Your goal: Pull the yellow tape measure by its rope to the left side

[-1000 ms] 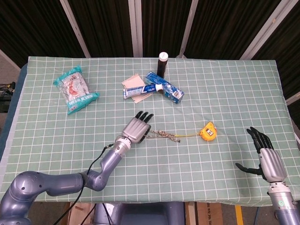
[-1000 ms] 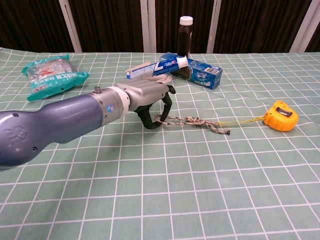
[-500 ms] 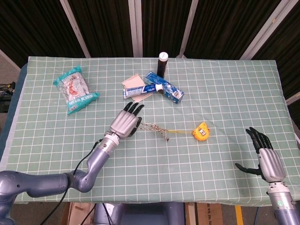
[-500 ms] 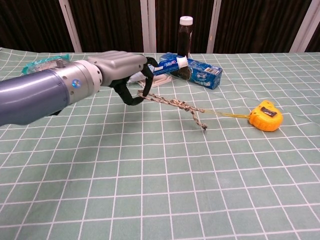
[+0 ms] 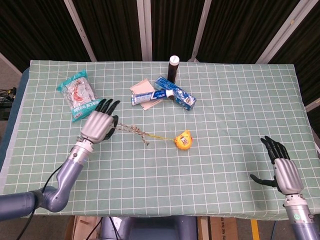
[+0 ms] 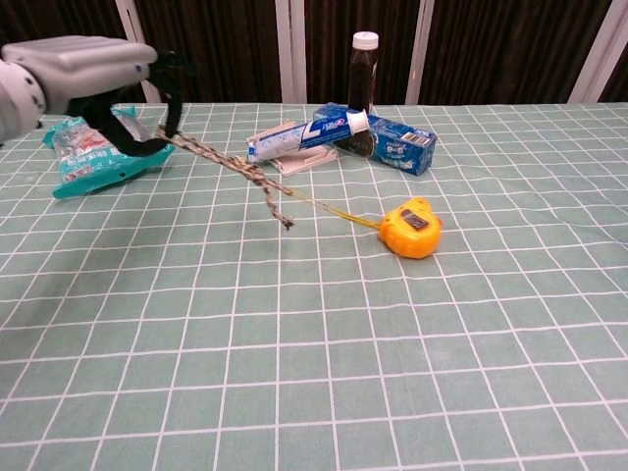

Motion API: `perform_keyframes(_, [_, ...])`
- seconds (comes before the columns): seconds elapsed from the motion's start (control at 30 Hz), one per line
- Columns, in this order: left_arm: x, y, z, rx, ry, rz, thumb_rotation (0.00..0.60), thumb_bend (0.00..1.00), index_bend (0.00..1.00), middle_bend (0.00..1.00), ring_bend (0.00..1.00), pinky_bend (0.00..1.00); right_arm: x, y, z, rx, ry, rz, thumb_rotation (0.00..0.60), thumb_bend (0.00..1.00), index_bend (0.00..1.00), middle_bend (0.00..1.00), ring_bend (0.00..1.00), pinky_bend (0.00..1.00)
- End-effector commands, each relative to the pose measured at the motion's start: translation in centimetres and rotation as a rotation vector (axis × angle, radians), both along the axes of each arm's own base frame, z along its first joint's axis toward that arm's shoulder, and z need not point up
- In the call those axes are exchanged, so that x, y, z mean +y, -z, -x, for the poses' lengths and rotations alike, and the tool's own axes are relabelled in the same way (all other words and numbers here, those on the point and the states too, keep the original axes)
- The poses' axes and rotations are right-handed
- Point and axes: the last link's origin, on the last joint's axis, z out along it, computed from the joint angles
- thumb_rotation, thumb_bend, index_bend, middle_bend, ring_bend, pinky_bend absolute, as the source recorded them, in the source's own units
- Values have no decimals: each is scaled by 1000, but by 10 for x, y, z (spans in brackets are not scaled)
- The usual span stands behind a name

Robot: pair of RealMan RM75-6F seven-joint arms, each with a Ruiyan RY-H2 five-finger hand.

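The yellow tape measure (image 5: 183, 140) (image 6: 411, 228) lies near the middle of the checked green table (image 5: 230, 110). A thin yellow tape runs from it to a braided rope (image 5: 133, 132) (image 6: 235, 169) that stretches leftward and rises off the cloth. My left hand (image 5: 98, 126) (image 6: 93, 74) pinches the rope's far end, lifted above the table at the left, next to the teal packet. My right hand (image 5: 281, 167) hovers at the table's front right edge, fingers spread, holding nothing.
A teal snack packet (image 5: 79, 94) (image 6: 93, 145) lies just behind my left hand. A blue toothpaste box (image 5: 174, 93) (image 6: 377, 135), a dark bottle (image 5: 173, 67) (image 6: 362, 74) and a flat paper pack (image 5: 143, 92) sit at the back centre.
My left hand has moved left and up with the rope in its grip. The tape measure has slid left across the table behind it. The right hand has stayed put.
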Motion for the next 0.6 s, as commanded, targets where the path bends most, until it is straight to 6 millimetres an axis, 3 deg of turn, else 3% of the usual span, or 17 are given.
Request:
perform_keyframes(0.03, [-14,-41,43,29,-66,-72,600,525,553,43,0,63,1,1,-1,10,-4,1,600,115,0,0,0,0])
perform_keyframes(0.33, [-33,-83,98,81,-145,-129,600,525,552,43,0,63,2,3,-1,27,-13,2,600,115,0,0,0,0])
perform_keyframes(0.6, [-51,-91,125,109,-187,-117,600,523,512,33,0,62,3,2,-1,30,-14,2,600,115,0,0,0,0])
